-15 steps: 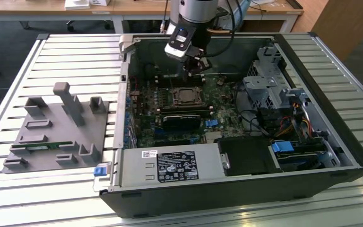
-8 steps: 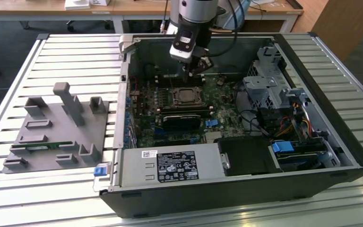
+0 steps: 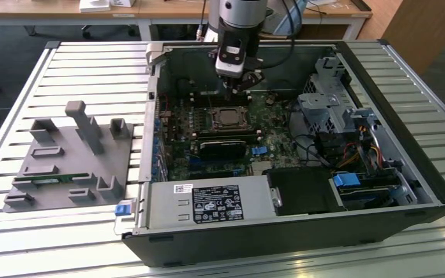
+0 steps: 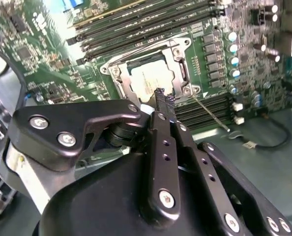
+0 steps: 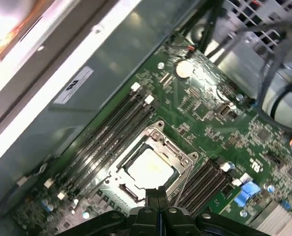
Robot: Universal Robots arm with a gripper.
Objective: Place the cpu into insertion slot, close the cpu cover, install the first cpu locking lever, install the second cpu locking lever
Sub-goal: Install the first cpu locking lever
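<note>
You have the case lying open on the bench, with the fixture block beside it on the exterior view's left. Inside, the cpu lies within the cpu cover, and the pincer is just beyond it.

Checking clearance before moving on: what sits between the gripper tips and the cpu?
In the second wrist view, only the frame edge of the cpu cover lies between the gripper and the cpu.
</note>
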